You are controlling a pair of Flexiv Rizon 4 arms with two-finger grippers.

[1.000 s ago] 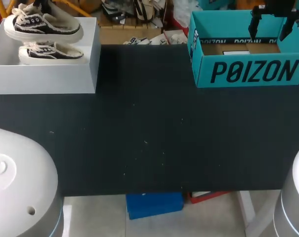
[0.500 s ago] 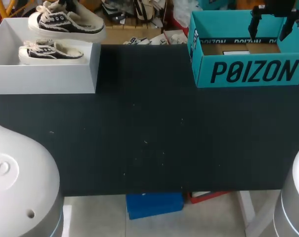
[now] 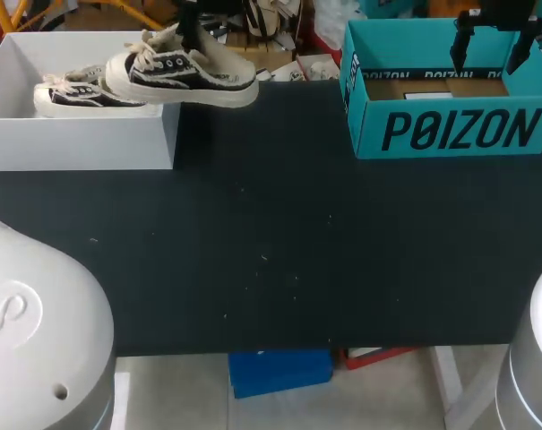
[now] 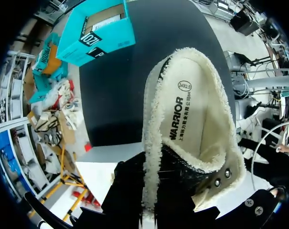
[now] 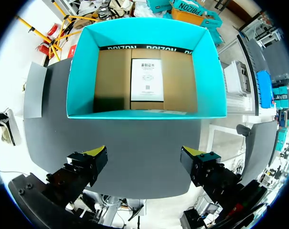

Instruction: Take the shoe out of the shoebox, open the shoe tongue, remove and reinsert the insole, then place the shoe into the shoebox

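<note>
Head view: left jaws, grasping shoe [image 3: 181, 76], moved right; right jaws still open.

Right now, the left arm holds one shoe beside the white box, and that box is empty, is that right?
Not quite: the head view shows a second shoe lying in the white box. The held shoe is indeed beside it.
</note>
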